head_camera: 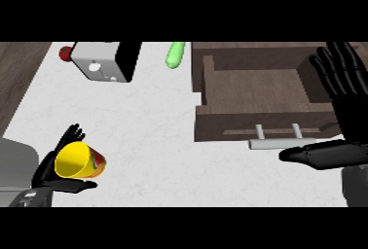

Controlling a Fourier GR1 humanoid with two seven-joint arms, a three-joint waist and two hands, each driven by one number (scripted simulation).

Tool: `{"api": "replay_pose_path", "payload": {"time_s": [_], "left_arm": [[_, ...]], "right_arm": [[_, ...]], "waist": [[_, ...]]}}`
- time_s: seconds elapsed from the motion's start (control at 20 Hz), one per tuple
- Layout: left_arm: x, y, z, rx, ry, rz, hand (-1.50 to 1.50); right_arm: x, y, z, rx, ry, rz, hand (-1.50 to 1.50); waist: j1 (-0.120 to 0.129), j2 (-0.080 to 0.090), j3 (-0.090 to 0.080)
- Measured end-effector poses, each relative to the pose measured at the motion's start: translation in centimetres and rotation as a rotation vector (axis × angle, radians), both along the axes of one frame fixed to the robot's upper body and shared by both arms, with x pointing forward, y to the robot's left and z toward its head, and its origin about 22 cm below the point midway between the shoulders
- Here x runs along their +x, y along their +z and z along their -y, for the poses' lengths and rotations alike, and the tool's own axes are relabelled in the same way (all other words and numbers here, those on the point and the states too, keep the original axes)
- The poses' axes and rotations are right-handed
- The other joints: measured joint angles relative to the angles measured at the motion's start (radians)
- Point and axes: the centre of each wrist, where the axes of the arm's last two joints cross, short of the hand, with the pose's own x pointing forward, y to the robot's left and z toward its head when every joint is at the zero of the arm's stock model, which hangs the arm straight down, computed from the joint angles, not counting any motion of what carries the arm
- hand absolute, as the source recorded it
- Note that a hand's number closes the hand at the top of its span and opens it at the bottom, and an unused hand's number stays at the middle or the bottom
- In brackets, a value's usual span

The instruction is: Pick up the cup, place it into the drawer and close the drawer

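Gripping cup in curled left hand, mouth tilting up and leftward, base toward right hand. Holding right hand open, fingers straight, thumb beside drawer handle.

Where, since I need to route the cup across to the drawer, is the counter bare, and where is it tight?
The wide white counter between the cup in the left hand and the drawer is bare, below the white box and green object. The drawer's inside looks bare too. It is crowded at the handle, where the right hand sits.
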Motion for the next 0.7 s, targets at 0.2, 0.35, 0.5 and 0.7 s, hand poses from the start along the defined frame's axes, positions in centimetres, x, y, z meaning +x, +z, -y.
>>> {"api": "replay_pose_path", "payload": {"time_s": [0.2,0.35,0.5,0.7], "left_arm": [[0.5,-0.4,1.4,-0.058,-0.044,-0.011,1.50],[1.1,-0.2,2.1,-0.063,-0.055,0.042,1.50],[1.7,-0.1,2.9,-0.025,-0.022,0.131,1.50],[2.4,0.2,3.6,0.035,0.085,0.221,1.50]], "right_arm": [[0.0,0.1,0.2,-0.001,0.001,-0.001,-1.50],[0.0,-0.1,0.4,-0.006,0.000,-0.006,-1.50],[0.1,0.1,0.3,-0.011,0.000,-0.005,-1.50],[0.2,0.1,0.4,-0.008,0.001,-0.009,-1.50]], "waist": [[-0.004,0.001,-0.001],[0.000,0.001,-0.001],[0.002,0.001,-0.001],[0.002,0.001,0.000]]}}
